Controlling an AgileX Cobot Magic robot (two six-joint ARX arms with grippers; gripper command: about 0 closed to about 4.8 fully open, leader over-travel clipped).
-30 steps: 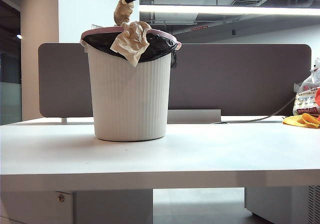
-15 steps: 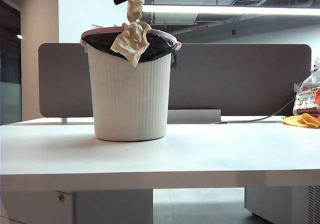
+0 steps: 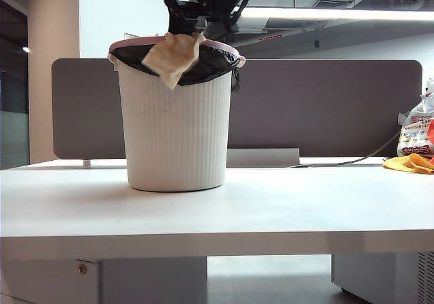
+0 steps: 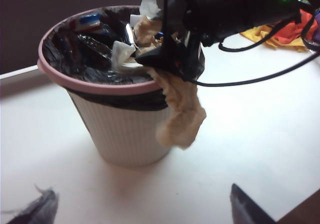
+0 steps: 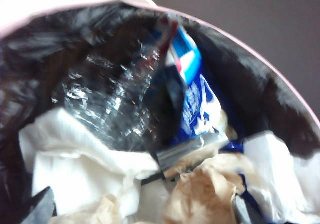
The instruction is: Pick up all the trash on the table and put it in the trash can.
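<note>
Right claw [image 4: 165, 49] wide open, empty, over trash can [image 3: 178, 127] mouth. Beige wad [image 3: 173, 56] draped over rim at 12 o'clock. Left claw [image 4: 140, 209] wide open, empty, above counter [image 3: 271, 209].

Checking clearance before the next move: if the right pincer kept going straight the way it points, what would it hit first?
Probably the crumpled beige paper atop the rubbish inside the trash can; the right pincer, open, points down into it, though depth is unclear.

Office setting indicated: white desk [image 3: 271, 216], grey divider panel [image 3: 325, 107] mid-frame, ceiling strip light [image 3: 339, 13] and exposed ducting seen upper right.
</note>
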